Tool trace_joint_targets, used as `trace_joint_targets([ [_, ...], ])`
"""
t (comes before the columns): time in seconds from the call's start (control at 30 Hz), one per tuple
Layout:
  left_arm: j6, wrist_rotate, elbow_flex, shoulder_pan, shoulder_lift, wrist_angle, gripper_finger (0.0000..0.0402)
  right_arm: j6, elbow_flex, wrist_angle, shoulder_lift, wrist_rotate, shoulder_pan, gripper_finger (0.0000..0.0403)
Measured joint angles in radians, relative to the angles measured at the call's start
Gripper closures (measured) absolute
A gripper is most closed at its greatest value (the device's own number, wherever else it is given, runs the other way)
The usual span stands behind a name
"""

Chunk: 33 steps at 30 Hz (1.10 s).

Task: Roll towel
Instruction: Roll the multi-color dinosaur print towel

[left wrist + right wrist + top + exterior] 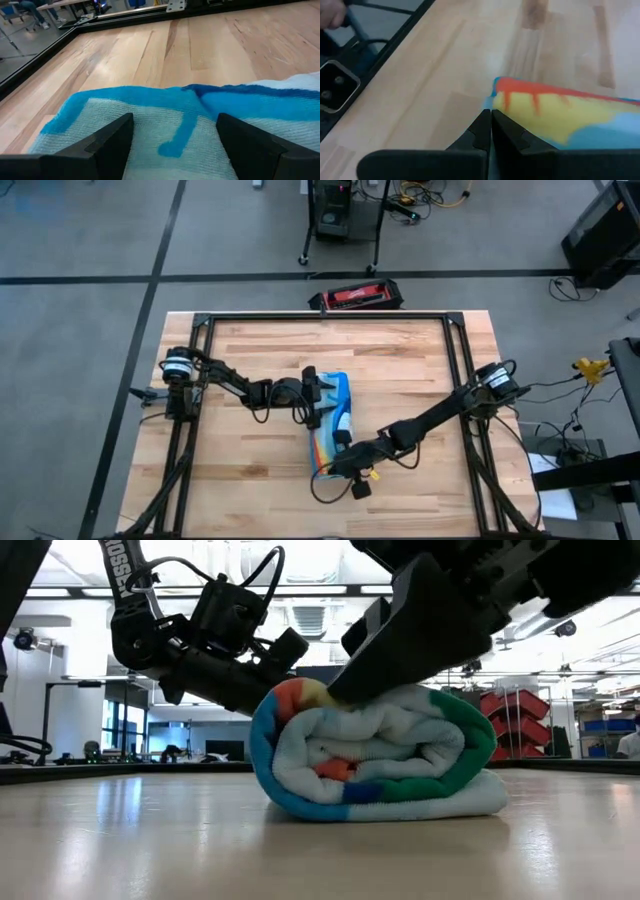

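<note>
The rolled towel (331,423) is seen at the centre of the high view, its long axis running top to bottom. The left gripper (318,397), spread wide, straddles its upper end; the right gripper (343,461), clenched empty, presses its lower end.

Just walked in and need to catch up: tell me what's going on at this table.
Two robot arms are working a towel on the wooden table. The towel is already rolled into a thick bundle, its spiral end showing in the low view. The left pincer is open, fingers either side over the blue and pale cloth. The right pincer is shut, its tip down at the roll's red and yellow end.
</note>
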<state>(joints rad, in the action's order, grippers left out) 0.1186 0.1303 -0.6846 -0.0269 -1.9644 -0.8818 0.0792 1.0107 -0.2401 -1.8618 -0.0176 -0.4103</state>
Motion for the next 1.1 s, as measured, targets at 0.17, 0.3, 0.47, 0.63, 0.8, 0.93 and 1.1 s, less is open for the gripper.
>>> trace_joint_targets([
  [0.17,0.000,0.000,0.000,0.000,0.001,0.000,0.0128,-0.026,0.007,0.007,0.013,-0.011,0.000,0.0403],
  [0.3,0.000,0.000,0.000,0.001,0.006,0.002,0.0128,-0.096,0.004,0.032,0.111,-0.115,-0.022,0.0403],
  [0.47,0.004,0.001,0.002,0.007,0.040,0.018,0.0128,-0.084,-0.051,0.204,0.268,-0.236,-0.026,0.0403],
  [0.63,0.010,0.002,0.005,0.026,0.099,0.054,0.0128,-0.014,-0.185,0.241,0.401,-0.305,-0.013,0.0403],
  [0.8,0.006,-0.001,0.004,0.049,0.124,0.056,0.0128,0.068,-0.327,0.230,0.452,-0.309,0.034,0.0403],
  [0.93,0.004,0.006,0.003,0.058,0.121,0.049,0.0128,0.131,-0.407,0.130,0.416,-0.208,0.053,0.0403],
  [1.1,0.003,0.028,-0.005,0.042,0.100,0.029,0.0128,0.157,-0.424,-0.014,0.276,-0.134,0.053,0.0403],
])
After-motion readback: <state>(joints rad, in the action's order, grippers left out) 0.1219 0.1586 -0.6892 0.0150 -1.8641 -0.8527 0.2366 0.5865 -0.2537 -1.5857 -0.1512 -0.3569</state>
